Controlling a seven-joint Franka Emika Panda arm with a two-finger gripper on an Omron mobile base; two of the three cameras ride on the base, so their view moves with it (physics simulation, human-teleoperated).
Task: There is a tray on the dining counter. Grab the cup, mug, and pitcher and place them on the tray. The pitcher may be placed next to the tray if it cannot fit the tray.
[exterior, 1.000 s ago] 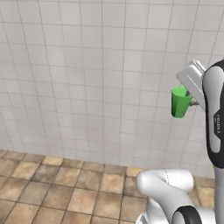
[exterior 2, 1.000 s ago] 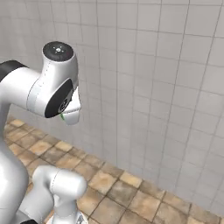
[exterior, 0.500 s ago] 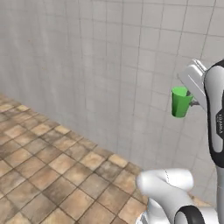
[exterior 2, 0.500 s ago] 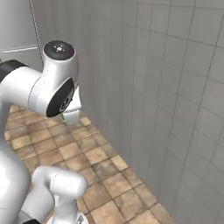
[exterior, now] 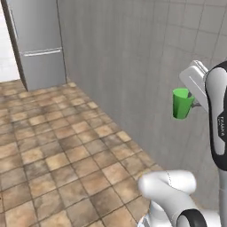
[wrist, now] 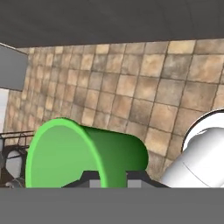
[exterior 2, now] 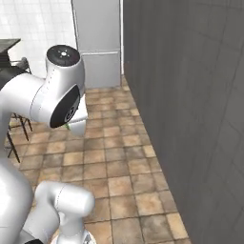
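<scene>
Green tumbler, 1 item: the cup point(wrist: 87, 153), tapered and without a handle, is pinched at its rim wall by the gripper point(wrist: 109, 177), jaws nearly closed on it, and carried in the air beside the arm point(exterior: 219, 119), well above the floor tiles point(exterior: 66, 150). Judged light, rigid and smooth, so liable to slip or swing in a rim pinch; a hold lower on the wall would be steadier. Beyond it stand the grey wall point(exterior: 133, 57) and, farthest, the steel fridge point(exterior: 37, 44).
</scene>
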